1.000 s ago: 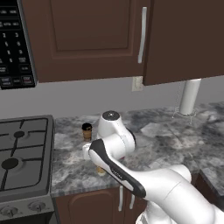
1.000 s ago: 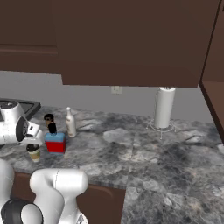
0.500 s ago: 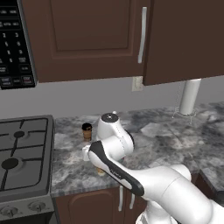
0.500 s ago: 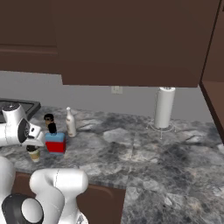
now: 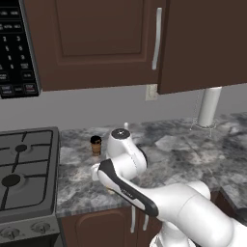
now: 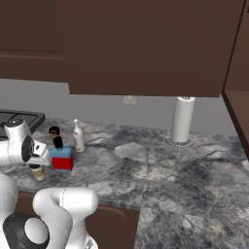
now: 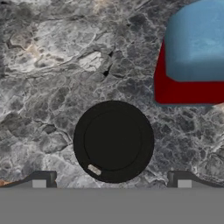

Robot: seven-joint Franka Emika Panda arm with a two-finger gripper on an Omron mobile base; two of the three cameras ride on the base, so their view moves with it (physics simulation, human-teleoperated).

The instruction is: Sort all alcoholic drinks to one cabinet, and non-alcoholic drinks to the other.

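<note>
Looking straight down through my hand view, I have a tan coffee cup's black lid dead centre, with my tool spread open, one fingertip at 8 o'clock of the lid and the other at 4 o'clock, neither touching it. At 1 o'clock of that lid sits the squat blue bottle with its red label, apart from the cup on the marbled grey desk.

From the right base view, that cup stands near the front edge of the desk, just under my wrist. The blue bottle stands at its 2 o'clock, the slim pale bottle with the white cap further back, and the second coffee cup behind the blue one.

In the left base view, the second cup stands beside the stove. Up at 12 o'clock hangs the dark brown wall cabinet, door shut, silver bar handle upright.
</note>
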